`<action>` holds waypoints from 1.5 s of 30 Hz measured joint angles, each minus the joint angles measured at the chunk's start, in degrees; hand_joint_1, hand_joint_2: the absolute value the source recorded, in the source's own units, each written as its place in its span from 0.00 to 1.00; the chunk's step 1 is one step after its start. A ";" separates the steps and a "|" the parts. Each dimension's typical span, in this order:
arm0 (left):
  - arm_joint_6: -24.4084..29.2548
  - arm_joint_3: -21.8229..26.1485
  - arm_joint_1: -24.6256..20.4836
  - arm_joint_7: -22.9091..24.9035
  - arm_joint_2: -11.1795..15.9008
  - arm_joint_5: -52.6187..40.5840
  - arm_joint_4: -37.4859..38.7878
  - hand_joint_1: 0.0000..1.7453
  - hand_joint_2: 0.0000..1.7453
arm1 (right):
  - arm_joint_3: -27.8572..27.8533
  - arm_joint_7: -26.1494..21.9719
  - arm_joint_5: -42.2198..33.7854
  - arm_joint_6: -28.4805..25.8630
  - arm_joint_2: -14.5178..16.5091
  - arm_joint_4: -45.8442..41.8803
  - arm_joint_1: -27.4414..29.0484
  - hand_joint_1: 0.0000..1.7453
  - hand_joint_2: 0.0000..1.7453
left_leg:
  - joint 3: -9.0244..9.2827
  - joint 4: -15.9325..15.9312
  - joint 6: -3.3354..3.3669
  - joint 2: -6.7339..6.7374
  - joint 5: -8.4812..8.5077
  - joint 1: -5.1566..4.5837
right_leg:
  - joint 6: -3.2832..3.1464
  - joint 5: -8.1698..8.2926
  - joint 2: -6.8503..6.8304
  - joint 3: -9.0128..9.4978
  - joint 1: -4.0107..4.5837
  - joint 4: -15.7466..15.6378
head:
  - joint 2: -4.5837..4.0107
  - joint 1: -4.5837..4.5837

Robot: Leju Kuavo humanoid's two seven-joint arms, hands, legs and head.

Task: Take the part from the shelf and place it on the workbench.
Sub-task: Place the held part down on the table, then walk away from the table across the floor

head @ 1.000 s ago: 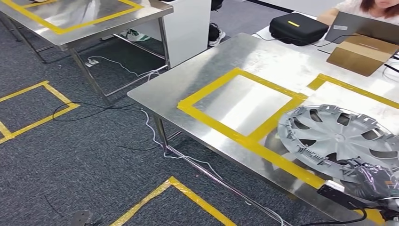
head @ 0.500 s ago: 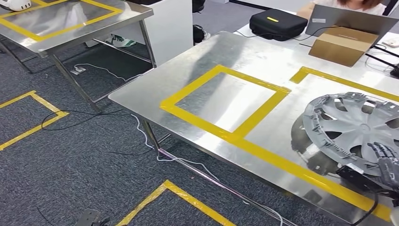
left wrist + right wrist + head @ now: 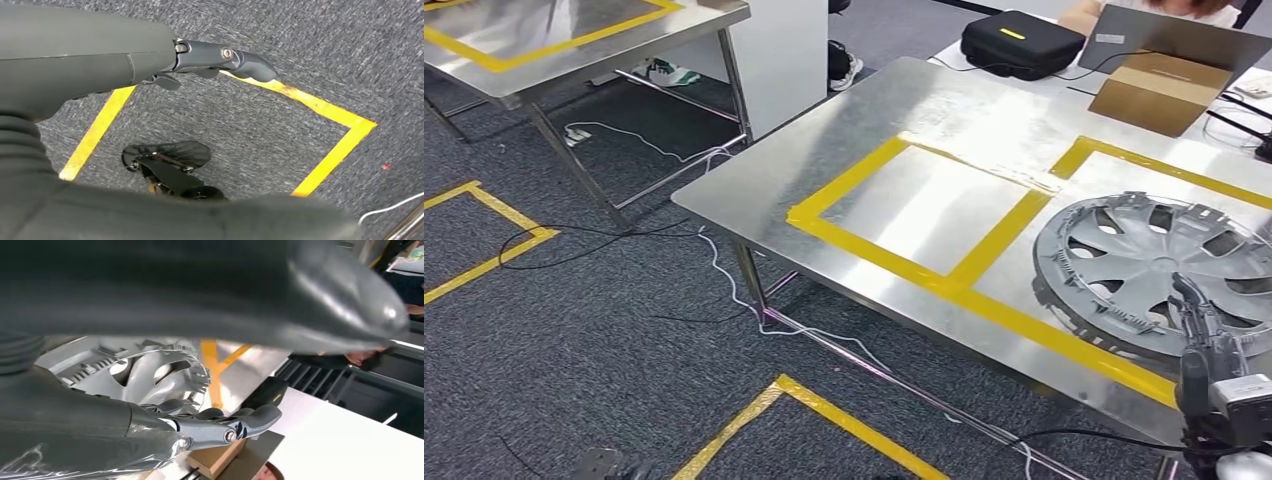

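Part: a grey wheel cover (image 3: 1159, 275) lies flat on the steel workbench (image 3: 944, 115), inner side up with its clips and spokes showing, inside the right-hand square of yellow tape (image 3: 1064, 345); its near rim lies just beside the tape line along the bench's front
Right hand: the right hand (image 3: 1204, 335) is over the near edge of the wheel cover, dark fingers (image 3: 1189, 300) stretched forward and apart above the spokes, nothing gripped between them; whether the fingertips touch the cover I cannot tell. In the right wrist view the thumb and fingers (image 3: 220, 422) stretch out straight just beside the cover's toothed rim (image 3: 145, 372)
Left hand: the left hand (image 3: 220, 57) hangs over the grey carpet (image 3: 260, 130) with its fingers loosely extended and holding nothing, above a yellow tape outline on the floor
Bench surroundings: a second, smaller tape square (image 3: 924, 205) lies to the left of the cover; a cardboard box (image 3: 1159, 90), a black case (image 3: 1024, 42) and a laptop (image 3: 1174, 38) are at the far side
Floor: white and black cables (image 3: 714, 250) trail under the bench, and another steel table (image 3: 574, 40) stands well apart on the far left
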 joint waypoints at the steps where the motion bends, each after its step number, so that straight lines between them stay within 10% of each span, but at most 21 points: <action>1: 0.00 0.00 0.02 0.00 0.02 0.00 0.00 0.00 0.00 | -0.07 -0.02 -0.07 0.01 0.28 -0.45 0.20 0.00 0.00 | -0.01 -0.02 0.06 0.02 0.01 -0.07 | -0.06 -0.67 -0.01 -1.11 0.08 2.36 | 0.00 0.01; 3: 0.00 0.00 0.02 0.00 0.03 0.00 0.00 0.00 0.00 | -0.22 -0.19 -0.22 0.12 0.69 -1.14 0.49 0.00 0.00 | 0.05 -0.02 0.11 0.03 -0.02 -0.17 | -0.36 0.81 -0.02 -0.92 0.19 1.96 | 0.00 0.03; 6: 0.00 0.00 -0.03 0.00 0.05 0.00 0.00 0.00 0.00 | -0.50 -0.82 0.09 0.50 0.84 -2.11 0.47 0.00 0.00 | 0.22 -0.13 -0.11 0.02 -0.08 -0.30 | -0.93 4.77 -0.25 3.84 0.48 -7.36 | 0.00 0.04; 12: -0.02 0.00 -0.13 0.00 0.05 -0.02 0.00 0.00 0.00 | -0.68 -3.19 -0.53 1.17 1.32 -5.48 1.34 0.00 0.00 | 0.90 -1.98 -2.24 0.04 0.43 -0.54 | -2.81 6.38 -0.14 6.31 0.49 -13.18 | 0.00 -0.09; 17: -0.06 0.02 -0.09 0.00 -0.02 0.00 0.00 0.00 0.00 | -0.71 -4.55 -4.84 2.19 3.05 -8.03 1.53 0.00 0.00 | -4.87 8.74 -2.77 0.01 -4.04 -0.58 | -3.56 6.97 -0.03 7.20 0.47 -14.66 | 0.00 -0.12; 21: -0.03 0.02 -0.10 -0.01 -0.01 -0.02 0.00 0.00 0.00 | -0.83 -6.30 -7.20 0.52 5.54 -11.18 1.53 0.00 0.00 | -0.14 -1.30 -2.31 -0.03 2.31 -0.62 | -3.29 6.96 0.19 7.34 0.59 -14.57 | 0.00 -0.13; 27: -0.01 0.03 -0.14 -0.13 -0.11 0.05 0.00 0.00 0.00 | -1.11 -7.76 -7.93 -1.20 7.42 -14.52 1.87 0.00 0.00 | 2.00 -6.29 -0.26 0.00 3.83 -0.57 | -1.47 6.73 0.22 7.30 0.78 -14.75 | 0.00 0.06; 32: 0.05 0.22 -0.03 -0.31 -0.20 0.66 0.00 0.00 0.00 | -1.71 -9.03 -9.87 -1.97 9.03 -18.60 4.08 0.00 0.00 | 2.27 -6.60 0.43 0.43 3.91 -0.46 | -0.81 0.21 -0.08 1.15 0.70 -1.04 | 0.00 0.32; 36: -0.04 0.56 0.19 -0.60 -0.34 1.24 0.00 0.00 0.00 | -2.52 -10.11 -10.93 -1.10 10.19 -22.25 6.29 0.00 0.00 | 2.89 -6.51 -0.19 0.97 3.44 -0.35 | -0.61 5.70 -1.66 6.40 0.67 -11.02 | 0.00 0.39; 42: -0.02 1.07 0.23 -0.73 -0.31 1.43 0.00 0.00 0.00 | -3.64 -10.72 -11.37 0.04 11.77 -26.20 8.49 0.00 0.00 | 3.39 -6.66 -2.22 1.73 2.88 -0.57 | -3.08 7.06 -1.02 8.59 0.83 -16.02 | 0.00 0.32; 45: -0.02 1.28 0.27 -0.79 -0.46 1.55 0.00 0.00 0.00 | -3.97 -10.74 -11.33 0.55 12.48 -27.34 8.95 0.00 0.00 | -0.15 0.87 -2.62 0.81 -1.57 -0.57 | -3.91 7.35 -0.08 8.71 0.68 -16.41 | 0.00 0.09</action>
